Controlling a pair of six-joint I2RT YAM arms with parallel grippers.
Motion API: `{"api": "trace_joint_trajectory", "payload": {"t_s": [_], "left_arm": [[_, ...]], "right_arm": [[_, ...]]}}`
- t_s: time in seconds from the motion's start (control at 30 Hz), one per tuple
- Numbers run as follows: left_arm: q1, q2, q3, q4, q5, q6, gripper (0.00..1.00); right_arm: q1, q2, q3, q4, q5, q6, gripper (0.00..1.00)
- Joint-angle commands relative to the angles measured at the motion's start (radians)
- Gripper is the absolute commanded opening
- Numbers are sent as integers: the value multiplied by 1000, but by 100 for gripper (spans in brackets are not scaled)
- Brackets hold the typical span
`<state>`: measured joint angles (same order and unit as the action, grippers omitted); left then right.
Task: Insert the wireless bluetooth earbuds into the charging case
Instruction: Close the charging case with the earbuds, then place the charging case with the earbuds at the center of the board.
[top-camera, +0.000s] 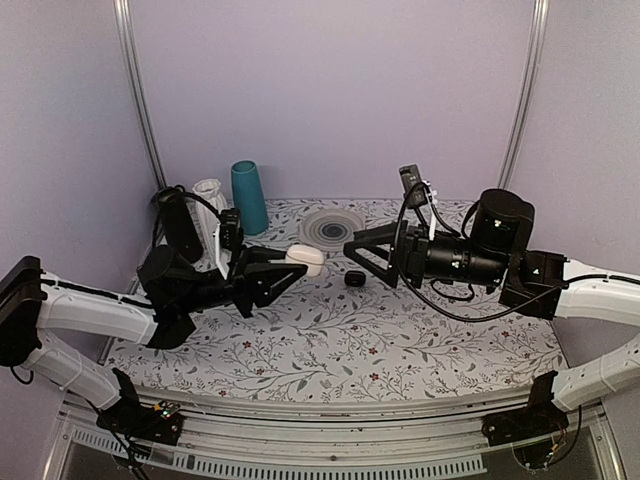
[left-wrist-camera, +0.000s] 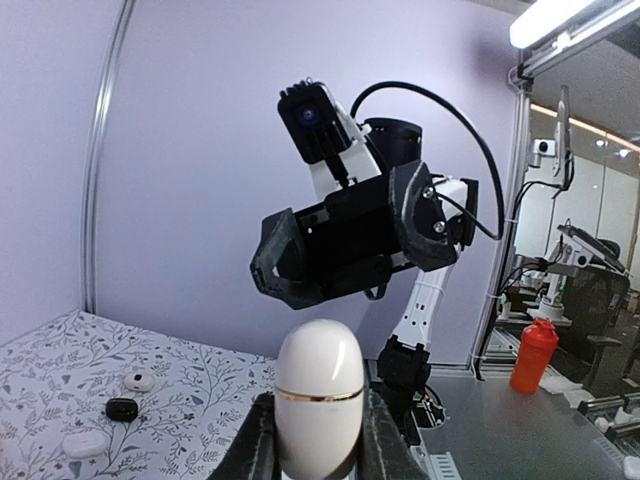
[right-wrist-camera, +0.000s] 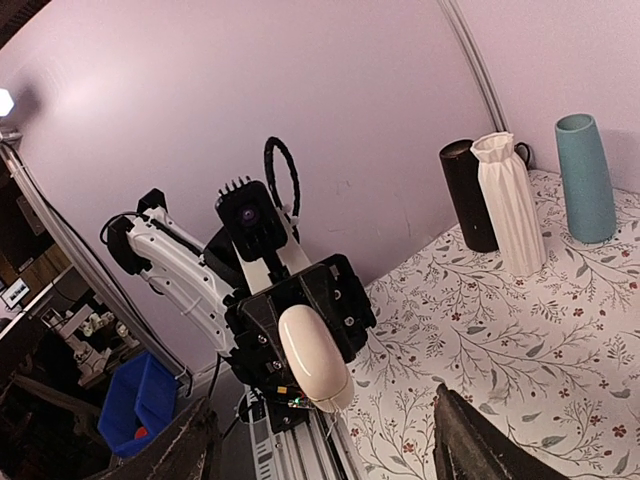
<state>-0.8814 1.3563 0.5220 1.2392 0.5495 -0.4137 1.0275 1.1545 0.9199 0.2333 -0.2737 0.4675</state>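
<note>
The left gripper (top-camera: 288, 268) is clamped on the charging case (left-wrist-camera: 320, 398), holding it up off the floral table (top-camera: 330, 340) in the gap between the two arms. Its fingers press on either flank of the lower half, and the rounded top stands clear above them. The case is shut, with a thin gold seam running round its middle. The right gripper (top-camera: 357, 256) faces it from just beside, jaws spread wide and holding nothing. The case looks light and rigid, but its glossy, curved shell is likely to be slippery, so a pinch placed too near the rounded end could squeeze it out of the fingers. The present hold low on the flanks, below the seam, seems the sound one, because it leaves the upper half free for the other fingers to lift at the lip opposite the hinge. Which side the hinge is on cannot be made out. Down on the table, well apart from the case, lie a small black piece (left-wrist-camera: 122, 408) and a round white piece (left-wrist-camera: 138, 380). These may be the earbuds, but they are too small in the left wrist view to be sure. If so, they would be tiny, smooth and easily flicked away.
</note>
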Motion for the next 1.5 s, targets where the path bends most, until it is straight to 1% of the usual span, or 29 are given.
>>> {"api": "trace_joint_trajectory", "payload": {"t_s": [0.0, 0.07, 0.17, 0.3, 0.5, 0.7, 0.87, 0.97, 1.13, 1.17, 1.33, 1.47], "left_arm": [[23, -16, 43, -111, -79, -120, 0], [34, -14, 47, -152, -107, -155, 0], [52, -10, 46, -191, -128, -170, 0], [73, -3, 58, -303, -202, -162, 0], [122, 62, 126, -465, -252, -176, 0], [179, 223, 258, -631, -291, -199, 0], [218, 384, 338, -633, -264, -231, 0], [232, 482, 407, -663, -252, -234, 0], [236, 599, 504, -693, -276, -241, 0], [237, 643, 529, -705, -283, -241, 0], [238, 736, 615, -785, -324, -238, 0], [239, 781, 655, -836, -358, -233, 0]], "right_arm": [[3, -9, -13, 43, 67, -11, 73], [3, -14, -18, 40, 98, -8, 73], [1, -18, -27, 27, 144, 3, 73], [-5, -18, -32, 1, 164, 17, 74], [-12, -51, -76, 0, 224, 44, 76], [-16, -97, -101, -36, 258, 55, 77], [-18, -135, -110, -79, 274, 49, 78], [-20, -157, -120, -88, 276, 41, 79], [-23, -188, -117, -117, 277, 30, 79], [-23, -195, -117, -124, 278, 28, 79], [-24, -219, -120, -146, 284, 23, 80], [-25, -233, -131, -147, 288, 35, 80]]}}
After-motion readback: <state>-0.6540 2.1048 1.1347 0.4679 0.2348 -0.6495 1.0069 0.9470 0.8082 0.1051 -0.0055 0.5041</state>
